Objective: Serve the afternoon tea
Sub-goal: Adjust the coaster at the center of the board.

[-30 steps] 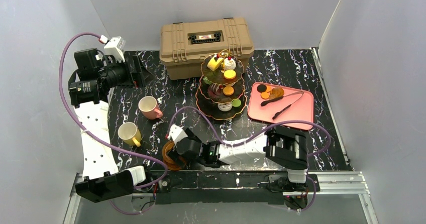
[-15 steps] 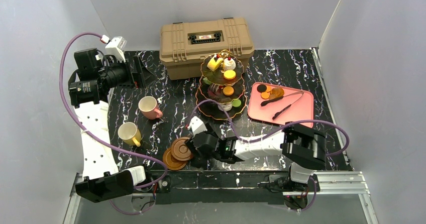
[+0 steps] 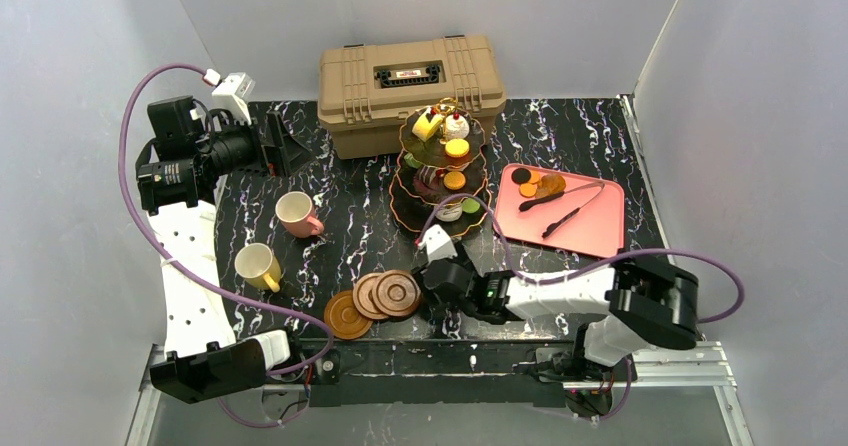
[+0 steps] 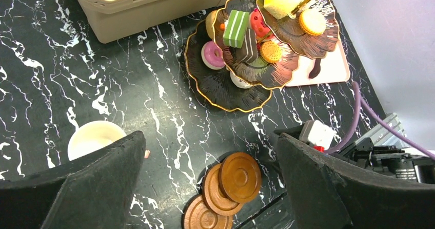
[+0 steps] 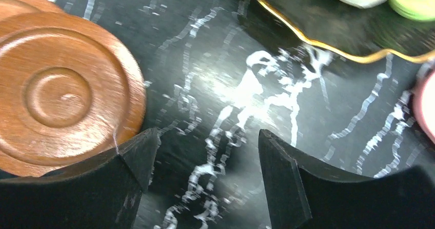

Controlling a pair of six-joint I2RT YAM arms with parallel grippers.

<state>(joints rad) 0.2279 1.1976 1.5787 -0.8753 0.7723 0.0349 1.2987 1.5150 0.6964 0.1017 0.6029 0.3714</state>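
— Brown saucers (image 3: 398, 293), position?
— Three, overlapping in a short row at the near edge of the bench (image 3: 350, 196). Each laps onto the next, and the rightmost lies on top.
— Right fingers (image 3: 425, 288)?
— Low, just right of that top saucer, tips pointed toward it. Parted fairly wide, with only bare bench between them and nothing held. One tip sits at the saucer's rim. The wrist view is blurred there, so contact is possible but I cannot confirm it.
— Left fingers (image 3: 283, 146)?
— Far left corner, raised above the bench, spread wide, empty.
— Rest of the tea set?
— Three-tier stand (image 3: 440, 171) is upright mid-bench, just in front of the tan toolbox (image 3: 410, 86), with pastries (image 4: 237, 27) on the tiers. Pink cup (image 3: 295, 213) and yellow cup (image 3: 257, 264) are upright on the left, apart from each other, neither on a saucer. Pink tray (image 3: 590, 226) sits just beside the stand on its right, carrying black tongs (image 3: 560, 201)
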